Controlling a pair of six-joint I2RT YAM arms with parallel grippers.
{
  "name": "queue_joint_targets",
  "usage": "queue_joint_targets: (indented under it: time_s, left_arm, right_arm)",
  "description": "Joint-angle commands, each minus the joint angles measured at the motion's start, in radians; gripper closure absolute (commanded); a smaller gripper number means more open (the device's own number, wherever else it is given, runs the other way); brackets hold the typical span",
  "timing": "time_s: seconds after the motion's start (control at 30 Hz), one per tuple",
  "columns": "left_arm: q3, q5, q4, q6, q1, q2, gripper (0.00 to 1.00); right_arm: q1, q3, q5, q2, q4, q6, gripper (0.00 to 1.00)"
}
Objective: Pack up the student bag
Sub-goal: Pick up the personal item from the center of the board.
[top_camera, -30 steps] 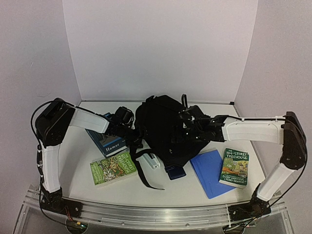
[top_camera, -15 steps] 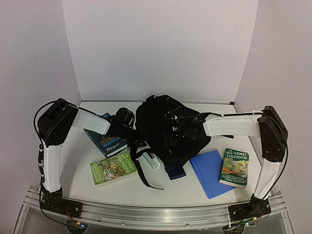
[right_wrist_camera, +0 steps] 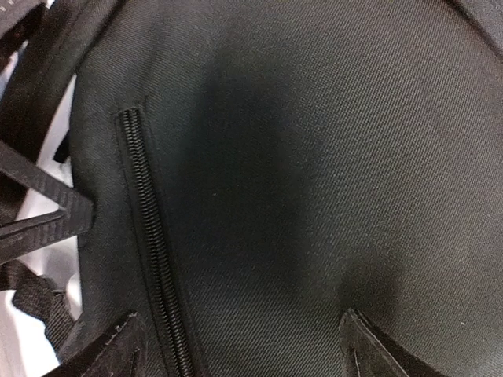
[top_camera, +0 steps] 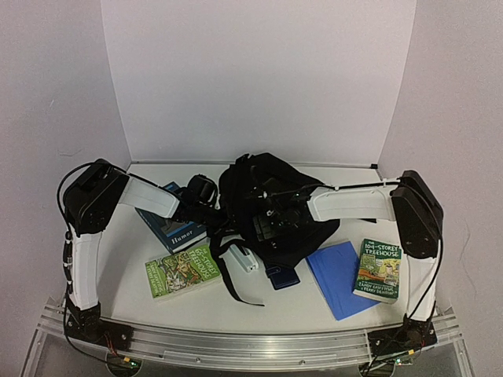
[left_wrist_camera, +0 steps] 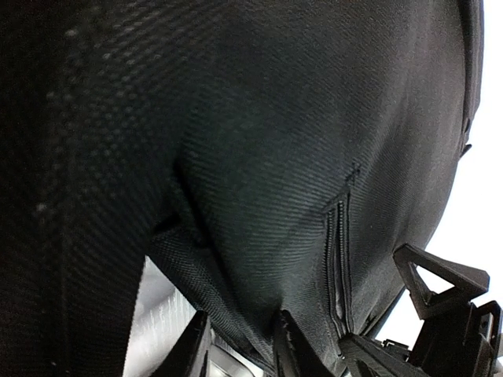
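Note:
The student bag [top_camera: 263,196] is a black fabric backpack lying in the middle of the table, with a strap [top_camera: 229,279] trailing toward the near edge. My left gripper [top_camera: 214,214] is at the bag's left edge. In the left wrist view, the left gripper [left_wrist_camera: 240,345] has its fingers close together with a fold of the bag's fabric [left_wrist_camera: 259,196] between them. My right gripper [top_camera: 271,221] hovers over the bag's middle. In the right wrist view, the right gripper [right_wrist_camera: 240,345] stands wide open just above the fabric, with a closed zip [right_wrist_camera: 153,251] by its left finger.
A blue book [top_camera: 174,226] and a green book [top_camera: 182,271] lie left of the bag. A blue notebook [top_camera: 338,276] and a green Treehouse book [top_camera: 379,271] lie to its right. A small white object [top_camera: 246,258] and a dark blue one [top_camera: 283,276] sit at the bag's near edge.
The right arm has swung left, bringing its open gripper from the bag's right side to over its middle. The left gripper's fingers have closed in on the bag's fabric.

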Motion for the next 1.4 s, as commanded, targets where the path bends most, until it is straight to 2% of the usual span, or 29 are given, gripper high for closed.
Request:
queue_joint_targets:
  time_s: [0.0, 0.13, 0.27, 0.37, 0.53, 0.6, 0.7, 0.83, 1.17, 1.37]
  left_arm:
    - [-0.001, -0.013, 0.008, 0.01, 0.0, 0.011, 0.76]
    - [0.001, -0.011, 0.005, 0.013, 0.0, 0.011, 0.88]
    - [0.004, -0.014, 0.0, 0.013, 0.0, 0.012, 0.93]
    - [0.007, -0.021, -0.005, 0.013, 0.002, 0.013, 0.95]
    - [0.018, -0.032, -0.014, 0.013, 0.003, 0.023, 0.97]
    - [0.024, -0.036, -0.019, 0.013, 0.005, 0.026, 0.97]
    - [0.026, -0.038, -0.019, 0.015, 0.005, 0.026, 0.99]
    - [0.021, -0.047, -0.026, 0.021, 0.007, 0.026, 1.0]
    - [0.017, -0.036, -0.025, 0.027, 0.008, 0.029, 1.0]
    - [0.013, -0.038, -0.029, 0.032, 0.009, 0.022, 1.0]
  right_arm:
    - [0.01, 0.059, 0.128, 0.048, -0.048, 0.001, 0.17]
    - [0.011, 0.07, 0.214, 0.07, -0.067, 0.021, 0.18]
    - [0.017, 0.082, 0.312, 0.081, -0.085, 0.055, 0.24]
    - [0.027, 0.081, 0.403, 0.062, -0.09, 0.089, 0.34]
    - [0.039, 0.083, 0.476, 0.021, -0.091, 0.134, 0.66]
    - [0.039, 0.086, 0.454, 0.015, -0.088, 0.137, 0.73]
    - [0.039, 0.074, 0.275, 0.005, -0.031, 0.069, 0.69]
    - [0.039, 0.068, 0.097, 0.012, 0.023, 0.025, 0.54]
    - [0.039, 0.157, 0.175, 0.127, 0.015, -0.052, 0.37]
    - [0.039, 0.185, 0.2, 0.188, -0.007, -0.101, 0.32]
